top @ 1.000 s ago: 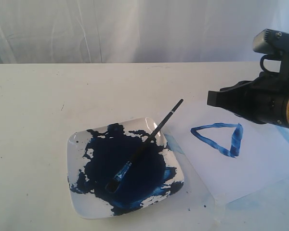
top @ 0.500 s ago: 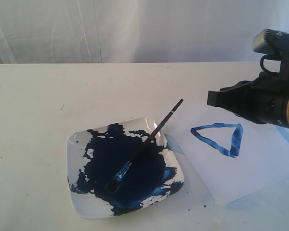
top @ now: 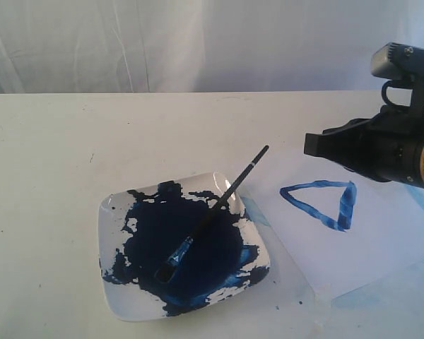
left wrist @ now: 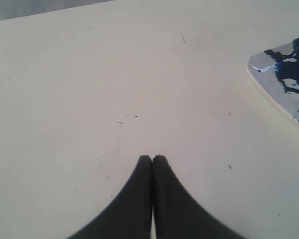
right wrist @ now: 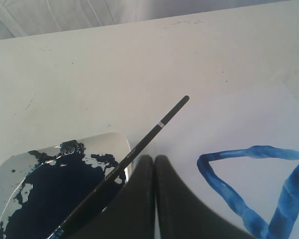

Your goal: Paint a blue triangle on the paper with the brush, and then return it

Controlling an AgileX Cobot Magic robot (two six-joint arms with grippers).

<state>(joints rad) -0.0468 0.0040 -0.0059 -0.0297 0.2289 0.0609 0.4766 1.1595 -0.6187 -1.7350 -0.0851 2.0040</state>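
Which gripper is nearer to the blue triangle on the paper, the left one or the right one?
Right. The right gripper hangs well above the paper with the blue triangle. The left gripper is over bare table, with only a plate corner in its view.

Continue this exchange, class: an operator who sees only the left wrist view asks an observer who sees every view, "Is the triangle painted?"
Observer: Yes. A closed blue triangle sits on the paper, to the right of the plate in the exterior view.
Operator: Where is the brush?
Observer: It lies loose on the plate, bristles in the paint, handle sticking out over the rim toward the paper.
Operator: And the right end effector?
Observer: Shut and empty.
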